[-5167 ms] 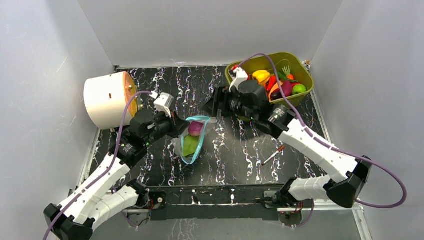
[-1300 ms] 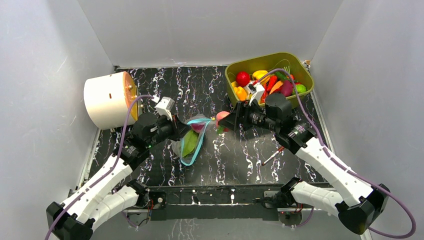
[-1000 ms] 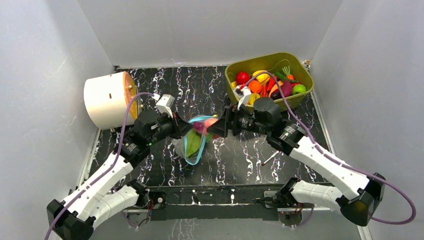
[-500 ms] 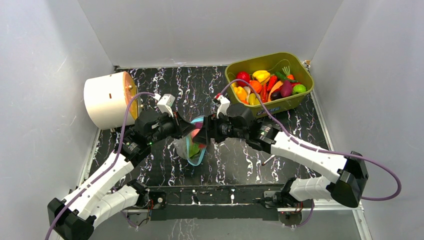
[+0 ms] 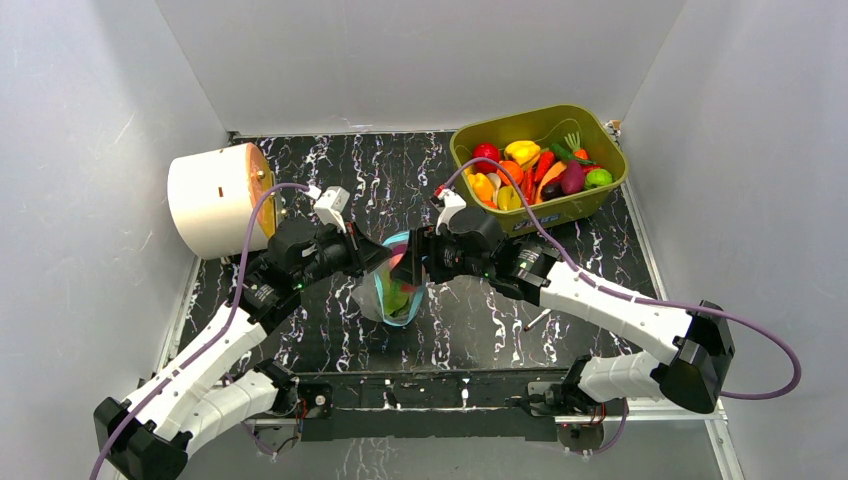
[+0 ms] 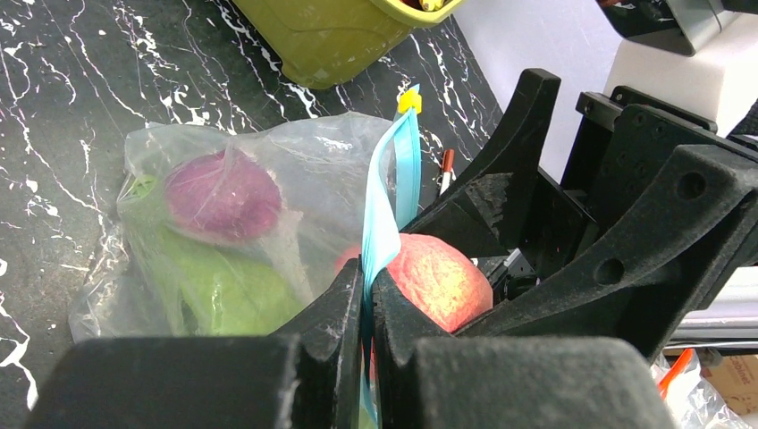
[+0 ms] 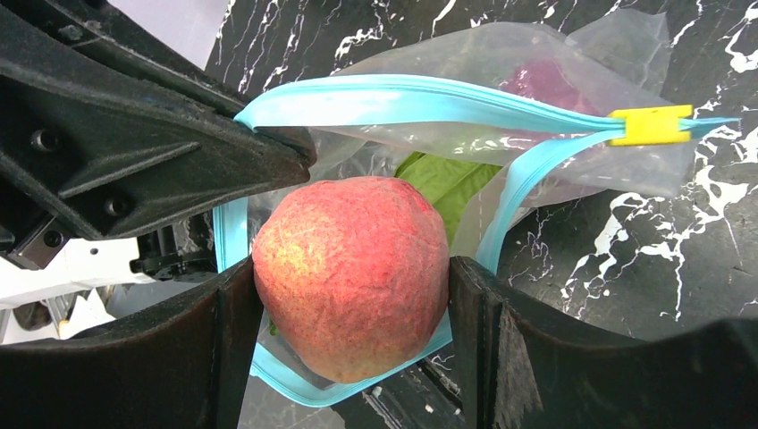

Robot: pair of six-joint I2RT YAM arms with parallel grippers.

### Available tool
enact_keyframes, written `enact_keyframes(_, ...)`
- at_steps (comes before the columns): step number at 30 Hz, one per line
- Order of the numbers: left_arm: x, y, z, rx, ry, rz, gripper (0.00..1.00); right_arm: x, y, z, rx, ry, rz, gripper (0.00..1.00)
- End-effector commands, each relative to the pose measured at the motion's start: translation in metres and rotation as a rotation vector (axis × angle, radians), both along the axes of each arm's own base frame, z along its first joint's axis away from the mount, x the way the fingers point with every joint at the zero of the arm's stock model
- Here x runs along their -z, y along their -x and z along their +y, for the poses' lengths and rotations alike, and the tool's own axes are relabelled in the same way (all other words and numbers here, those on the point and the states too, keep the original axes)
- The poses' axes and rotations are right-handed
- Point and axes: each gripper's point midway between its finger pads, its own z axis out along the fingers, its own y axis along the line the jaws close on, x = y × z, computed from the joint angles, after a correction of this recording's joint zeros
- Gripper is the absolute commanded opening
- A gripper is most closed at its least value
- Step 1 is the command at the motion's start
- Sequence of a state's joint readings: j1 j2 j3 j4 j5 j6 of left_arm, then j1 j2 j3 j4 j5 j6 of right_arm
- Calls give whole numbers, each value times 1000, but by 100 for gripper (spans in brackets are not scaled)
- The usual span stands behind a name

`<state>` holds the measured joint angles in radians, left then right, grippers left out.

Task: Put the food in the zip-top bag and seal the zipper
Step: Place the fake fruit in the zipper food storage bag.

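The clear zip-top bag [image 5: 383,296] lies mid-table with its mouth held open. Its light-blue zipper [image 7: 393,98] has a yellow slider [image 7: 650,124]. My left gripper [image 6: 368,295] is shut on the zipper strip [image 6: 383,234] and lifts that edge. My right gripper [image 7: 350,295] is shut on a red-orange peach [image 7: 350,273] and holds it in the bag's mouth; the peach also shows in the left wrist view [image 6: 438,279]. A purple onion [image 6: 222,194] and a green leaf [image 6: 223,290] lie inside the bag.
An olive-green tub [image 5: 590,130] full of toy food stands at the back right. A white cylinder [image 5: 208,198] lies on its side at the back left. A red-and-white pen [image 5: 537,319] lies on the table right of the bag.
My right gripper has carried the peach from beside the tub leftward to the bag and into its open mouth. My left gripper keeps holding the zipper edge up.
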<state>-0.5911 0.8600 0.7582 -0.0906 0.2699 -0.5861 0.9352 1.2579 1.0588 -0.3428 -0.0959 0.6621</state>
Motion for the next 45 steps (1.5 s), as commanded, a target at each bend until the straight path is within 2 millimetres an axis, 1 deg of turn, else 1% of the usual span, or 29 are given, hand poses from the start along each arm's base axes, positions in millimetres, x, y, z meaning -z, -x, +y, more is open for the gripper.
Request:
enact_keyframes(1,-33,1,-3,18,68,-67,0,-29,-12,4,45,-43,-54,67)
enact_keyframes(7,-33,1,-3,16,63,-68,0,-29,-15,4,64,-43,-52,72)
enact_keyframes(13,-29,1,-2,15,60,-61,0,-35,-11,5,50,-58,-56,77)
enact_keyframes(20,-29,1,-3,13,59,-63,0,-43,-9,3,46,-79,-70,78)
enact_keyframes(27,-26,0,0,4,45,-63,0,-55,-4,5,21,-116,-74,73)
enact_keyframes(34,-25,-1,3,-8,30,-73,0,-62,-4,-7,55,-102,-93,67)
enact_keyframes(37,-24,-1,4,-11,29,-76,0,-58,-10,-18,110,-70,-102,60)
enact_keyframes(40,-24,-2,4,-13,28,-78,0,-45,-20,-34,211,-21,-106,54)
enact_keyframes(41,-24,-2,4,-14,27,-79,0,-42,-20,-36,223,-20,-106,53)
enact_keyframes(45,-23,-2,4,-14,24,-79,0,-37,-17,-29,203,-58,-86,49)
